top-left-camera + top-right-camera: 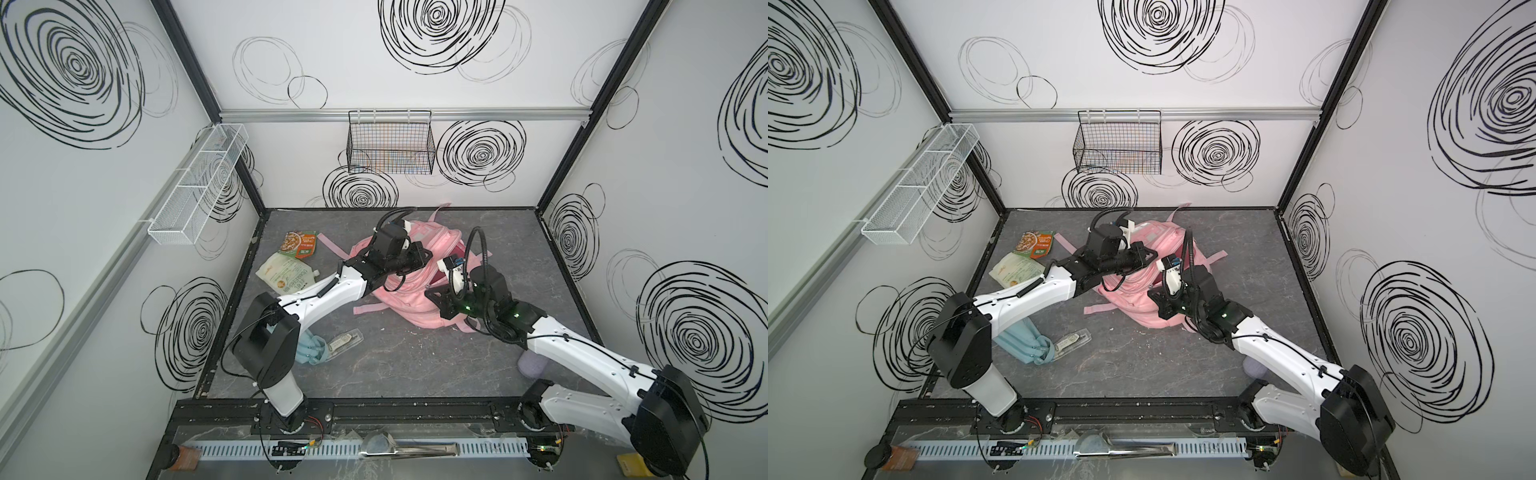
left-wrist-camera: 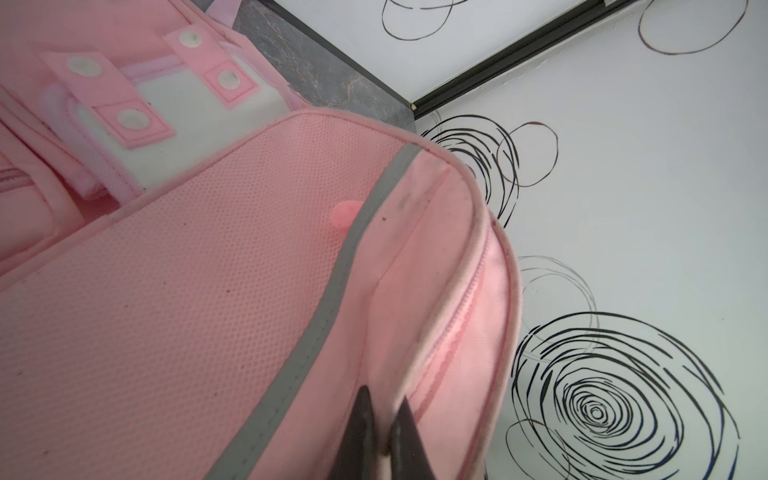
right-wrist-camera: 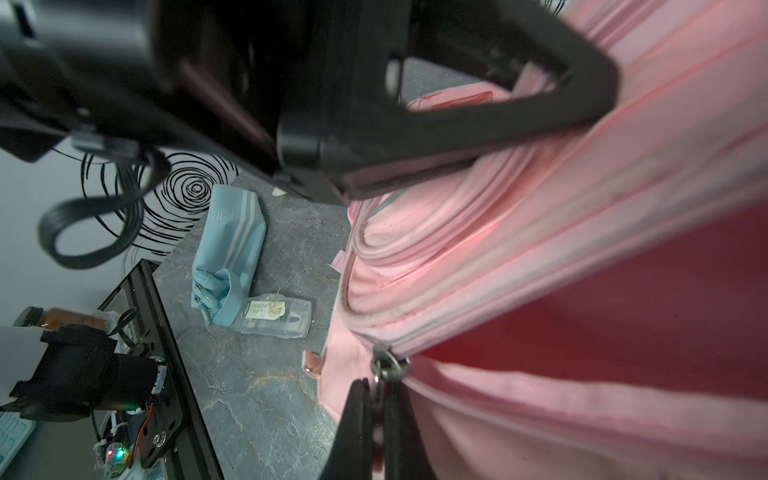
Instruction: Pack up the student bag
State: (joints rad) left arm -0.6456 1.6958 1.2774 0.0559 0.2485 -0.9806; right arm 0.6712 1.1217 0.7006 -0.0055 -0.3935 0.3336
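The bag (image 1: 411, 305) lies on the table (image 1: 415, 365) between my arms, long axis running away from my bases, its mouth partly open. My right jaws are clamped on the zip pull (image 3: 384, 365) at the bag's near side; my left jaws pinch the bag's rim (image 2: 440, 332) farther back. The zip line runs from the pull toward that rim, so I judge the right arm is the one to draw.

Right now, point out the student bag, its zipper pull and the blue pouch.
student bag (image 1: 407, 309): in a top view, on its pink fabric.
zipper pull (image 3: 388, 365): right wrist view, on the metal slider.
blue pouch (image 3: 230, 249): right wrist view, on its striped side.
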